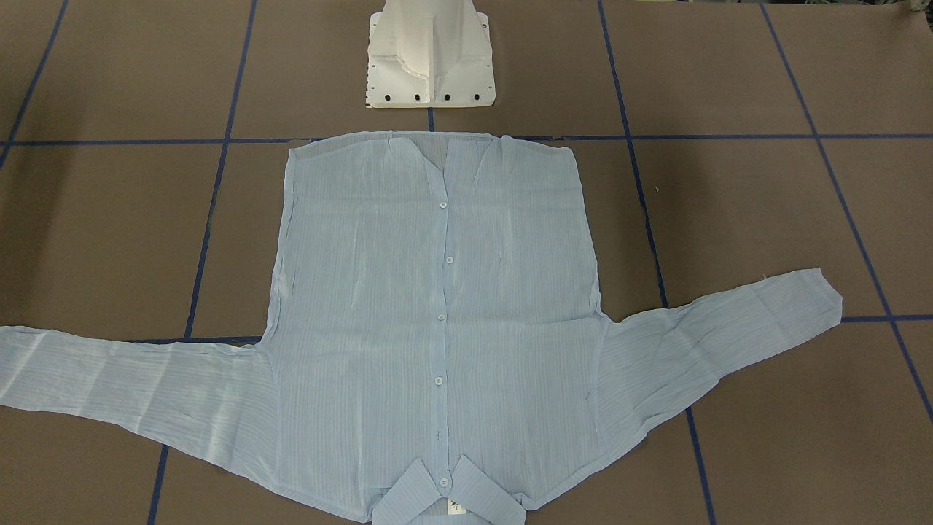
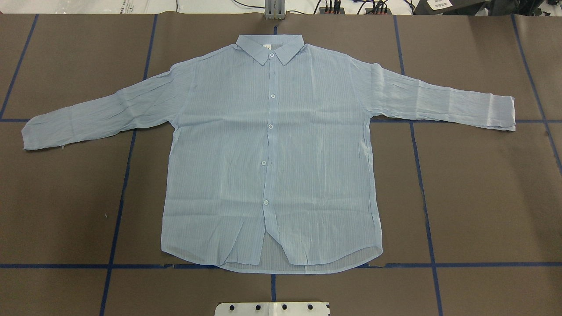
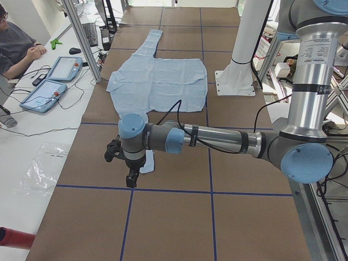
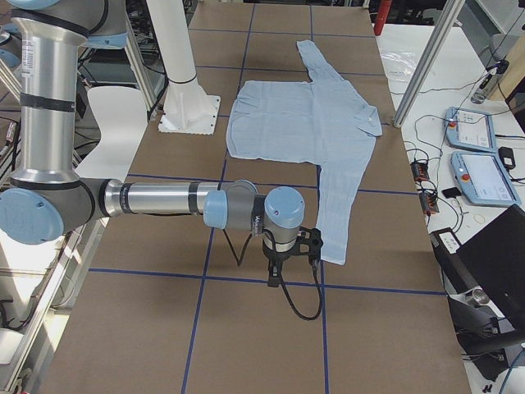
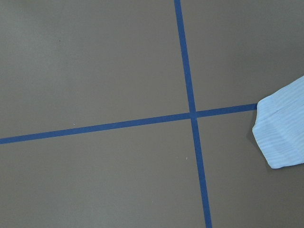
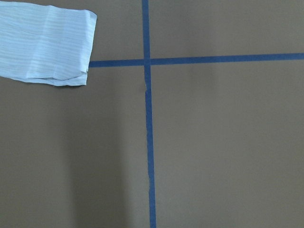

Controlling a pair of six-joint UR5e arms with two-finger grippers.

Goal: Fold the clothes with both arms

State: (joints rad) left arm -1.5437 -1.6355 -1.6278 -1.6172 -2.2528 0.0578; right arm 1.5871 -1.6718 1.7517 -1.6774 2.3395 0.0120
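Observation:
The clothes are one pale-blue button-up shirt (image 2: pixel 272 153) lying flat and face up on the brown table, buttoned, both sleeves spread out sideways, its collar (image 2: pixel 270 46) at the far side from the robot. My left gripper (image 3: pixel 131 180) hangs above the table just past the left sleeve's end, pointing down. Its wrist view shows only the cuff (image 5: pixel 282 133) at the right edge. My right gripper (image 4: pixel 273 277) hovers beside the other sleeve's end, whose cuff (image 6: pixel 45 42) sits at the upper left of its wrist view. Whether either gripper is open or shut I cannot tell. Neither touches the shirt (image 1: pixel 437 292).
Blue tape lines (image 2: pixel 421 175) divide the brown table into squares. The white pedestal base (image 1: pixel 430 55) stands at the robot's side near the hem. Two tablets (image 3: pixel 54 81) lie on a side desk with cables, where a person (image 3: pixel 16 46) sits.

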